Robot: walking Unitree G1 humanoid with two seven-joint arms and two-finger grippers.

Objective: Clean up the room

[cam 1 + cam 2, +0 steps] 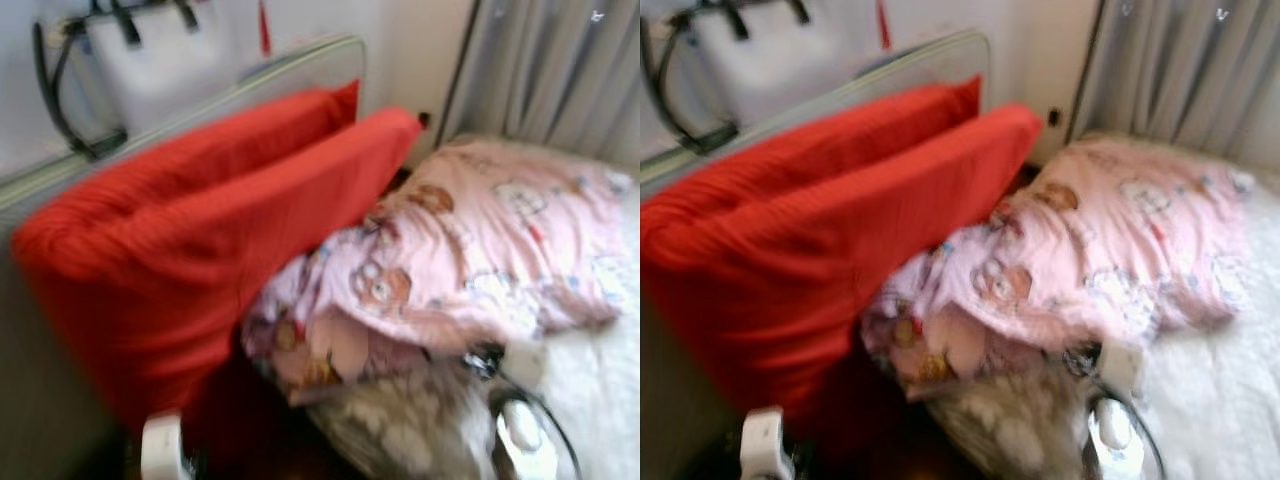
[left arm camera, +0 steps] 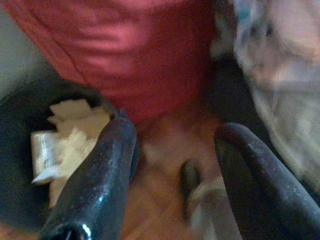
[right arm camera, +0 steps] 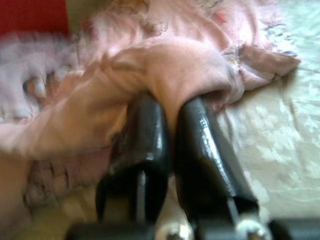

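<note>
Head views: a pink printed blanket (image 1: 480,250) is seen heaped on the white bed (image 1: 600,390), its near edge hanging beside two red pillows (image 1: 200,250) propped against the headboard (image 1: 250,85).

Left wrist view: the left tool (image 2: 170,165) is held wide open, empty, before a red pillow.

Right wrist view: the right tool (image 3: 167,135) is closed on a blanket fold near the bed's edge.

Left tool (image 2: 170,170) gapes; right tool (image 3: 170,107) pinched together.
</note>
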